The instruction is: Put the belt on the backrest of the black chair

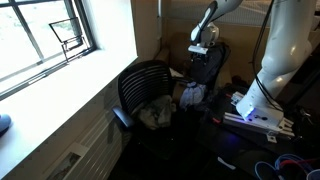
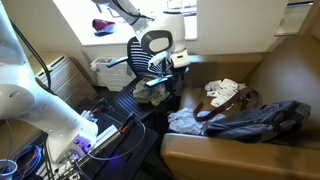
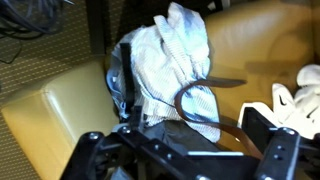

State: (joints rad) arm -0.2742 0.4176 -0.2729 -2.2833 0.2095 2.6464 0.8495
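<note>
The belt [image 3: 205, 108] is a brown strap that lies looped on a tan couch [image 3: 60, 110], partly over a pale striped cloth [image 3: 170, 55]. It also shows in an exterior view [image 2: 228, 110] among clothes. My gripper [image 3: 185, 146] is open and empty, its two fingers wide apart at the bottom of the wrist view, with the belt's loop just beyond them. It shows in both exterior views [image 1: 200, 48] [image 2: 176, 58]. The black chair [image 1: 148, 85], with a curved ribbed backrest, stands by the window with clothes on its seat [image 1: 160, 112].
A dark ribbed-back chair [image 1: 212, 68] stands behind the gripper. A white cloth [image 2: 224, 92] and dark jeans [image 2: 265, 120] lie on the couch. A white robot base [image 1: 267, 114] and cables [image 1: 285, 165] are on a black table. A window sill [image 1: 70, 90] runs beside the black chair.
</note>
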